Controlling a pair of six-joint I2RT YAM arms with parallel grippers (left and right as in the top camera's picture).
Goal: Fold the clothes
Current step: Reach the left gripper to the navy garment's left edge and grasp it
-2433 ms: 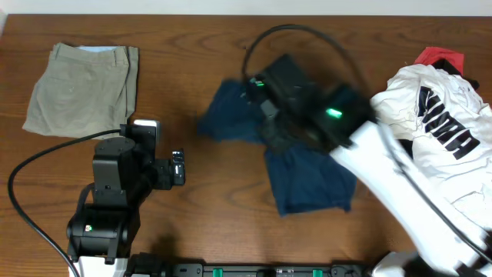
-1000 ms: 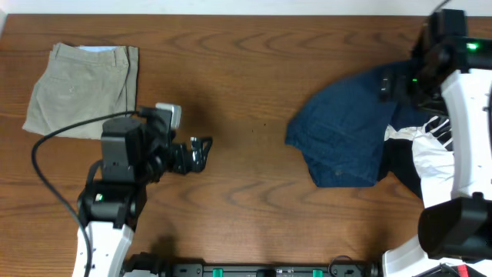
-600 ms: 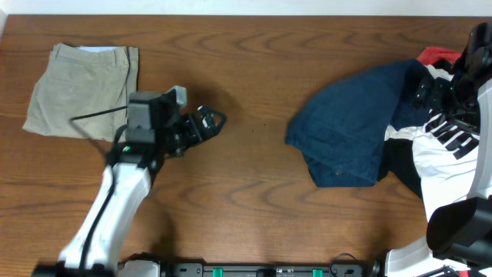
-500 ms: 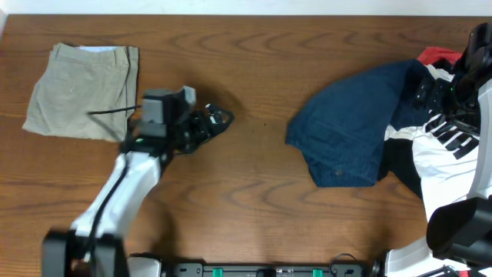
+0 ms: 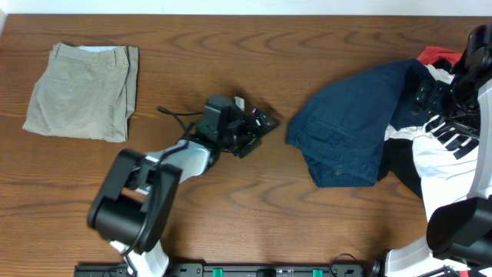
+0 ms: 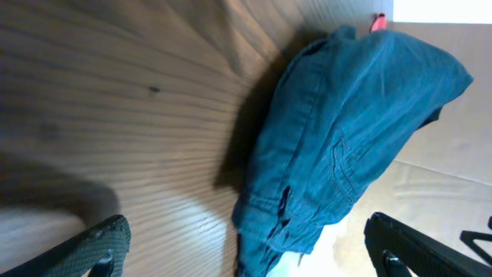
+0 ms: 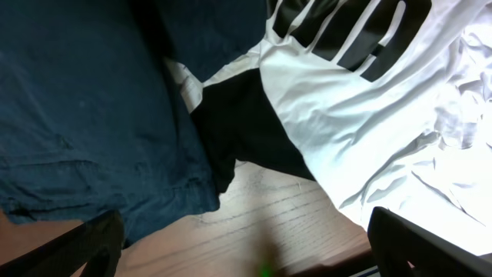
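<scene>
Your left arm has a pale grey-white link set between bulky black joint housings, and a thin black cable loops off its black wrist block. The left claw is black too; from the wrist camera its fingers look matt, dark and round-edged. Your right arm wears the same white shell over black joints. The right claw has plain black fingers with a dull, slightly grainy finish.
</scene>
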